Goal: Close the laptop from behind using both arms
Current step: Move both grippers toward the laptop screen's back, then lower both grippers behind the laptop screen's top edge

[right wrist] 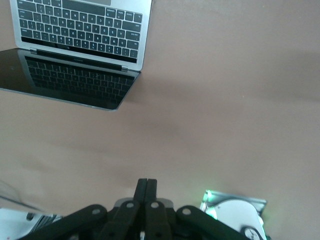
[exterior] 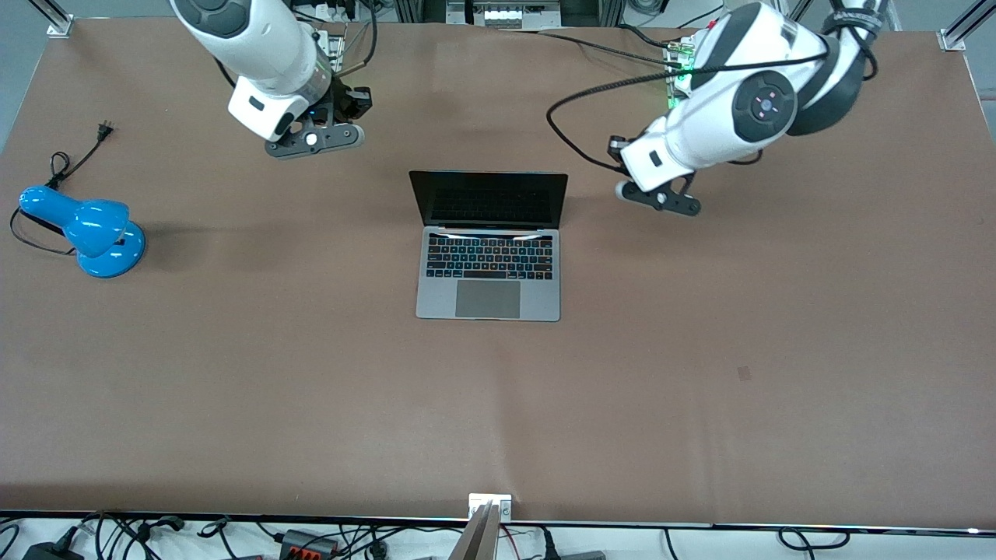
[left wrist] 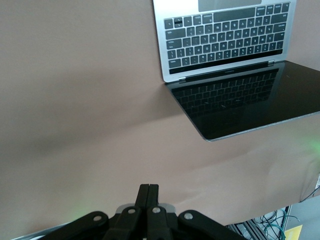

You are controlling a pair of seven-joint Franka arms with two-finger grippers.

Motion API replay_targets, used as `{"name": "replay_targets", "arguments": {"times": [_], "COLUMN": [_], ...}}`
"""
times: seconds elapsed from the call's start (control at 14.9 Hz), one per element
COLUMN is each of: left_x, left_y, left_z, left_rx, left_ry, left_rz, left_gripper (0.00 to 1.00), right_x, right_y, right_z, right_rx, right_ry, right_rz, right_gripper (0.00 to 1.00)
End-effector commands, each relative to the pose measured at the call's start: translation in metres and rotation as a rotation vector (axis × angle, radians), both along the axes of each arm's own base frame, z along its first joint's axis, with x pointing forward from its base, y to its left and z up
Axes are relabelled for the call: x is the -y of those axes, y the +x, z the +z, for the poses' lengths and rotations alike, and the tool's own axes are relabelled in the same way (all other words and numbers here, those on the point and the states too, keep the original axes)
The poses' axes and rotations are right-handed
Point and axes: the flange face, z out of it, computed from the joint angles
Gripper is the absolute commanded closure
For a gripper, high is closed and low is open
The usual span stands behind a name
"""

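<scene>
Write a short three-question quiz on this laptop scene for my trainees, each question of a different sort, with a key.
1. True or false: the laptop is already closed.
2. Multiple choice: the blue desk lamp stands A) on the laptop, B) toward the right arm's end of the table, C) under the left pincer.
3. Fill in: the fingers of the right pincer are ____.

Key
1. False: its screen stands up over the keyboard.
2. B
3. Shut, as are the left pincer's; neither touches the laptop.
</scene>
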Motion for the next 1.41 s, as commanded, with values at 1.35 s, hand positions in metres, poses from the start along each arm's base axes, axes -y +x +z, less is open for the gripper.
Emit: {"name": "replay_targets", "arguments": {"times": [1.35], "left_x": [0.096], "left_y": [-0.065], "left_z": [-0.093], "left_rx": [0.030], "left_ry": [-0.095], "left_rz": [-0.036], "left_gripper": [1.00], "right_x": [-0.078], "right_y": [-0.070], "right_z": [-0.131], "right_rx": [0.170], "right_ry": [0.085], "right_rz": [0.045], "right_gripper": [1.00]}}
